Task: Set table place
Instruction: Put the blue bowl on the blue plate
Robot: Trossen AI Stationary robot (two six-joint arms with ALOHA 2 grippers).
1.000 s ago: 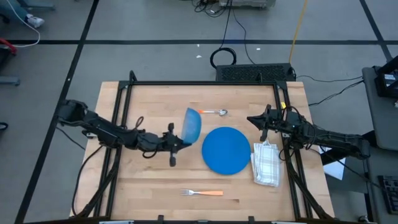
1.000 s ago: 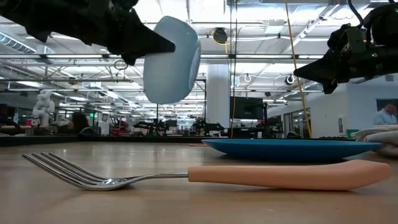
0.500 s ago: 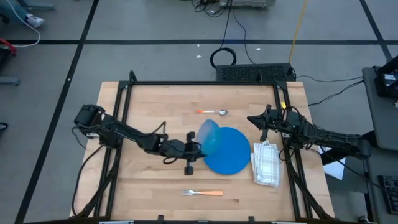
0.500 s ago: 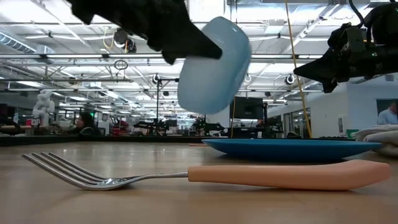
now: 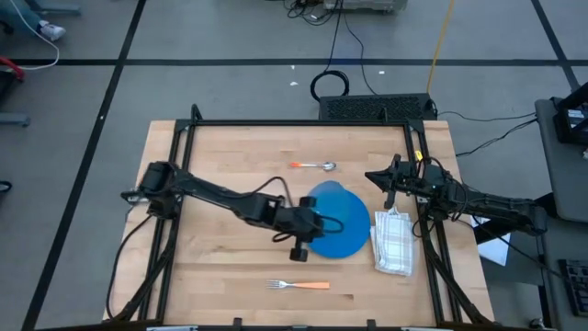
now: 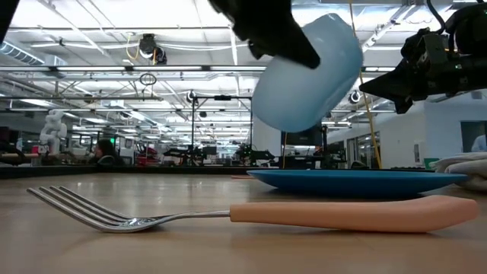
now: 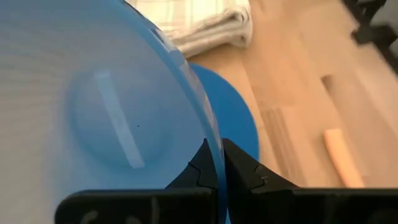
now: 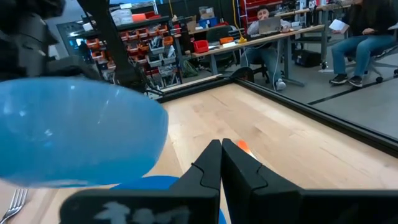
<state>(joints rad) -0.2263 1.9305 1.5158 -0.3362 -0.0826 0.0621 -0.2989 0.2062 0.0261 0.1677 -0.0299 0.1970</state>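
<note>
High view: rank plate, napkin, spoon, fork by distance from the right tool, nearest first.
From the right tool, which waits near the table's right edge:
1. Napkin, folded, just in front of it at the right edge.
2. Plate, centre-right; too close to the napkin to rank firmly.
3. Spoon, toward the far side.
4. Fork, near edge.

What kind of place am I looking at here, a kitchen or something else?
Not a kitchen: most likely a robotics lab or workshop. Beyond the table the right wrist view shows shelves of parts bins and people seated at desks with laptops, and cables trail across the floor.
</note>
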